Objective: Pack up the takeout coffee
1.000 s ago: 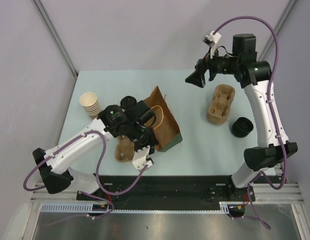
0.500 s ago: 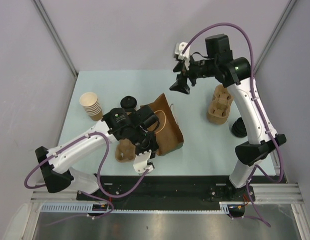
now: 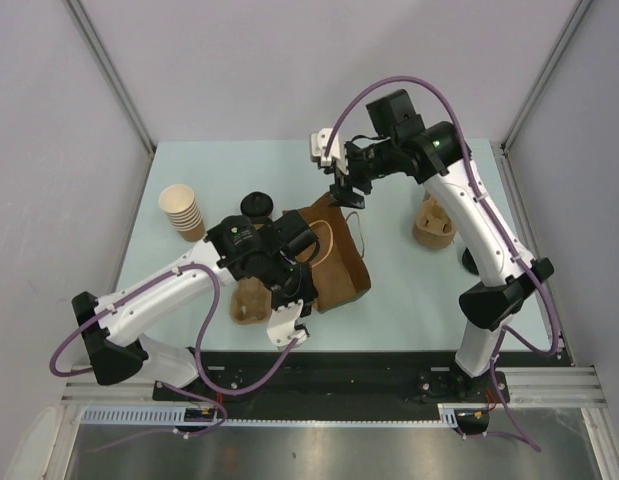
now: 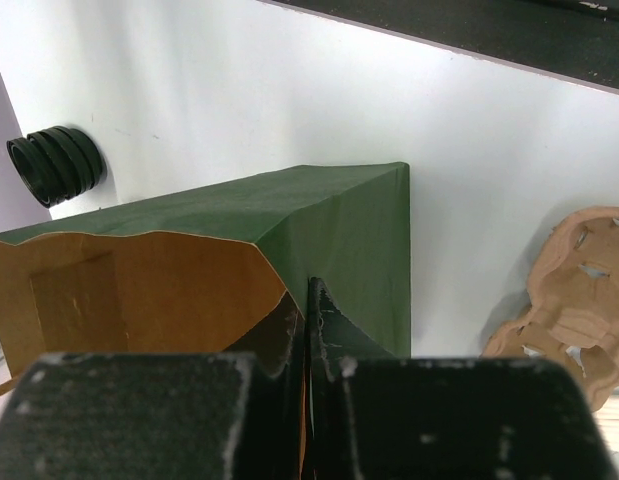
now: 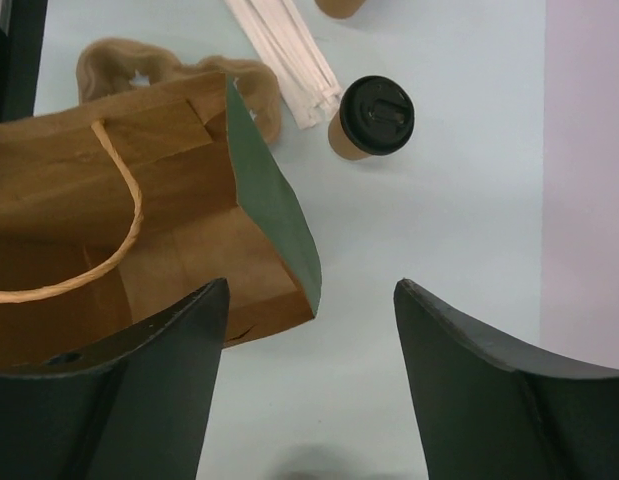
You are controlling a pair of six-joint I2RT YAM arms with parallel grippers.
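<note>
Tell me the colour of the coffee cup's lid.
Black; the lid shows best in the right wrist view.

Pale blue table (image 3: 409,290) stands between plain lilac-grey walls (image 3: 239,60).

One takeout coffee (image 5: 374,118) stands on the desk (image 3: 409,290). There is one paper bag (image 3: 339,270), one stack of lidless cups (image 3: 181,210), one stack of black lids (image 4: 54,165) and one bundle of thin white sticks (image 5: 289,55). The pulp carriers (image 3: 436,215) make two piles: this one at the right, the other pile (image 3: 249,300) beside the bag.
</note>
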